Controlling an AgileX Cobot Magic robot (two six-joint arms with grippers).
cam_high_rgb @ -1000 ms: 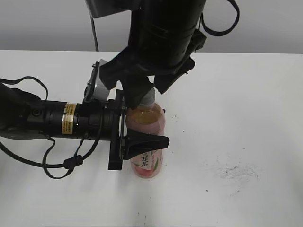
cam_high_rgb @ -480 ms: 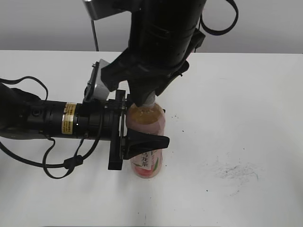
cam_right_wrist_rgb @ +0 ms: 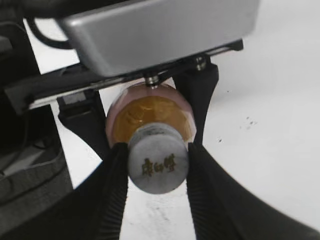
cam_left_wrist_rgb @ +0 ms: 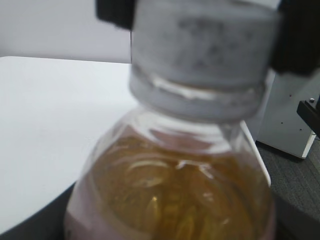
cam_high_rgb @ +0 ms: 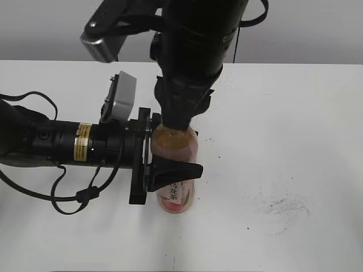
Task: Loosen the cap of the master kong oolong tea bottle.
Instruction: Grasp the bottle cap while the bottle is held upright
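Right tool sits straight above the upright master kong oolong tea bottle, pinching the cap.
Left tool clamps the bottle's body from the side; the twist axis is vertical.

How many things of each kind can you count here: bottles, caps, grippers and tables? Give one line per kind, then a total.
Bottles: 1, the tea bottle
Caps: 1, the cap
Grippers: 2, the left gripper and the right gripper
Tables: 1, the white table
Total: 5
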